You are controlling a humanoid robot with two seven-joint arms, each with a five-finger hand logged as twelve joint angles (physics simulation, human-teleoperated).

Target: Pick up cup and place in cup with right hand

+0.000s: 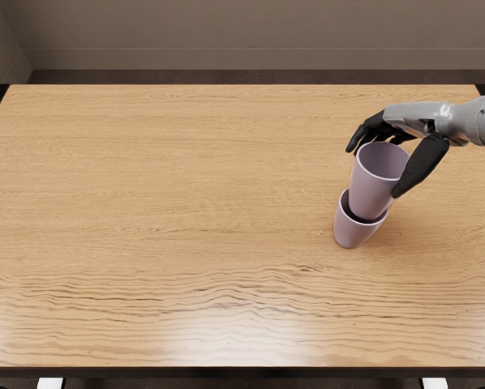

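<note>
A smooth, pale purple tapered cup [371, 194] is in the grasp of the right hand [406, 128], black-fingered with a glossy grey back. The dark thumb lies along the cup's right side, and the fingers reach round its far side near the rim. The cup's open mouth faces up, just below the palm, and its lower end shows within the mouth of a second pale purple cup [353, 233]; how deep it sits cannot be told.

The second cup stands below and slightly left of the hand, on a light wood-grain worktop [161, 194] that spreads far to the hand's left. The grey forearm [469, 120] comes in to the right of the hand. Beyond the worktop's far edge, above the hand in view, is a plain brownish-grey wall [242, 32].
</note>
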